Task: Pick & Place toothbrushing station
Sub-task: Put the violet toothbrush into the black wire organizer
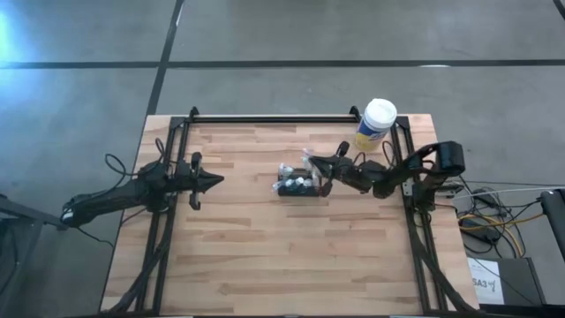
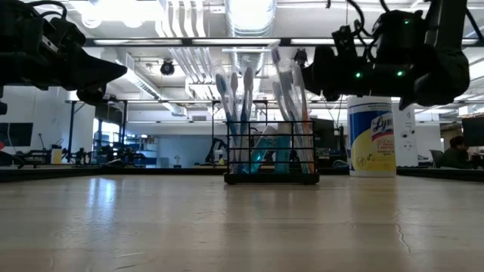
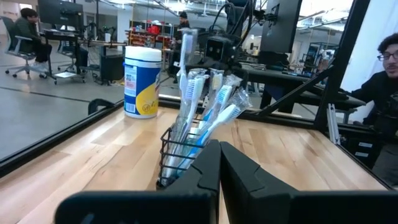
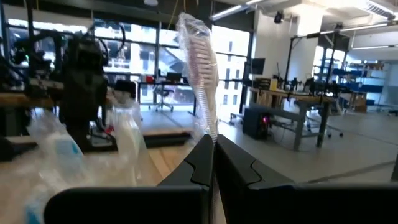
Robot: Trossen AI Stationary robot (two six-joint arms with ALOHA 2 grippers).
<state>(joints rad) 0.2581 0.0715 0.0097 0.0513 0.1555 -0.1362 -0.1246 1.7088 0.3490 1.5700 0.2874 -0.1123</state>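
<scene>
The toothbrushing station (image 1: 298,185) is a small black mesh caddy that stands on its base at the middle of the wooden table. It holds several wrapped toothbrushes upright (image 2: 271,162) (image 3: 177,155). My right gripper (image 1: 311,162) reaches level from the table's right side to the tops of the brushes. It is shut on one clear-wrapped toothbrush (image 4: 200,68). My left gripper (image 1: 219,180) is shut and empty. It hangs above the table to the left of the caddy and points at it (image 3: 219,152). My right gripper pinches the wrapped toothbrush's handle (image 4: 211,127) between its two fingertips, below the bristle head. The fingers come level from the table's right side and lie across the brush. The brush stands about upright, its head above the fingers. Its lower end is hidden.
A round canister with a white lid and a yellow label (image 1: 375,124) stands at the table's far right corner (image 2: 372,136). Black frame rails (image 1: 265,117) run along the table's far, left and right edges. People (image 3: 385,74) sit beyond the table.
</scene>
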